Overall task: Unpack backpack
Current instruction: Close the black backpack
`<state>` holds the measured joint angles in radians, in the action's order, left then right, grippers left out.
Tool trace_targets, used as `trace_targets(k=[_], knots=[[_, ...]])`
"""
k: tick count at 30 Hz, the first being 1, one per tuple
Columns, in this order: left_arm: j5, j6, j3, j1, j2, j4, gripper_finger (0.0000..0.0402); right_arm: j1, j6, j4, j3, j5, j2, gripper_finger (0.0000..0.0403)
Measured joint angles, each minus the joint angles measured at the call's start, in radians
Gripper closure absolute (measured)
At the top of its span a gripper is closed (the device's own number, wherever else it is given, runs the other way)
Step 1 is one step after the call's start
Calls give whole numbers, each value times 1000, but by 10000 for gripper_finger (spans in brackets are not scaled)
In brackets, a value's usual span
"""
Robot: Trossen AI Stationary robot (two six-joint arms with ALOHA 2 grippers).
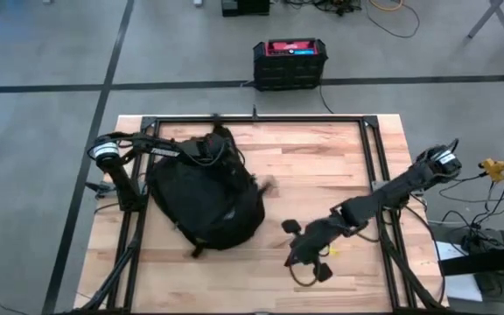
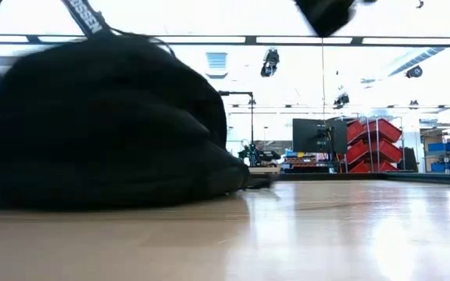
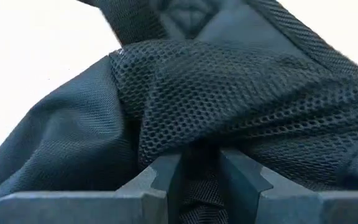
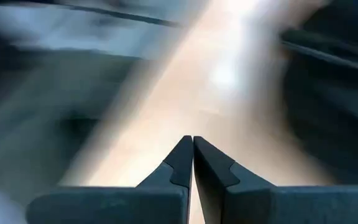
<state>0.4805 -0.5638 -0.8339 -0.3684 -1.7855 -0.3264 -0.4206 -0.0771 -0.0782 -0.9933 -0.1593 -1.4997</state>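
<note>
Right now my left end effector [image 3: 197, 177] pinches a fold of mesh at the far end of the backpack [image 1: 204, 197], which lies on the left half of the worktop [image 1: 313, 157]. I judge I should keep that pinch firm and lift slowly so the opening shows. My right end effector [image 4: 193, 155] hangs closed and empty beside the pack.

Even overhead light fills the room. In the low view ceiling strips blow out white and throw glare across the worktop [image 2: 326, 234]. Around the right gripper [image 4: 192, 142] everything smears with motion blur. Beyond the left gripper [image 3: 199, 165] the background is overexposed.
</note>
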Motion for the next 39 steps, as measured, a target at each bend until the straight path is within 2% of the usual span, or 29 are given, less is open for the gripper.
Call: trace_targets(k=[2,6,8,12,14,17,21,24,27,30,33,36,39], knots=[[33,-39,33,-4,3,24,323,-18,42,94,3,-32,2,402],[32,-40,62,0,16,65,323,-39,56,125,3,39,32,402],[29,-20,67,20,31,81,323,-38,27,65,0,160,56,402],[-31,51,80,79,103,82,323,9,-25,-96,4,471,50,402],[-48,64,87,99,145,63,323,44,-65,-166,6,532,49,402],[-52,82,97,129,208,69,323,115,-92,-156,21,505,27,403],[-44,112,107,166,278,69,323,191,-68,-35,57,356,-63,392],[-42,121,114,189,330,70,323,226,-29,30,56,291,-136,363],[-33,136,115,223,385,88,323,257,-5,81,60,289,-211,320],[-34,151,115,267,441,107,323,289,-59,221,54,271,-262,275],[-34,157,123,303,486,125,323,328,-110,293,57,179,-314,239],[-34,143,128,325,494,126,323,359,-148,354,58,78,-340,218],[-36,132,141,331,486,121,323,375,-192,404,53,49,-370,214]])
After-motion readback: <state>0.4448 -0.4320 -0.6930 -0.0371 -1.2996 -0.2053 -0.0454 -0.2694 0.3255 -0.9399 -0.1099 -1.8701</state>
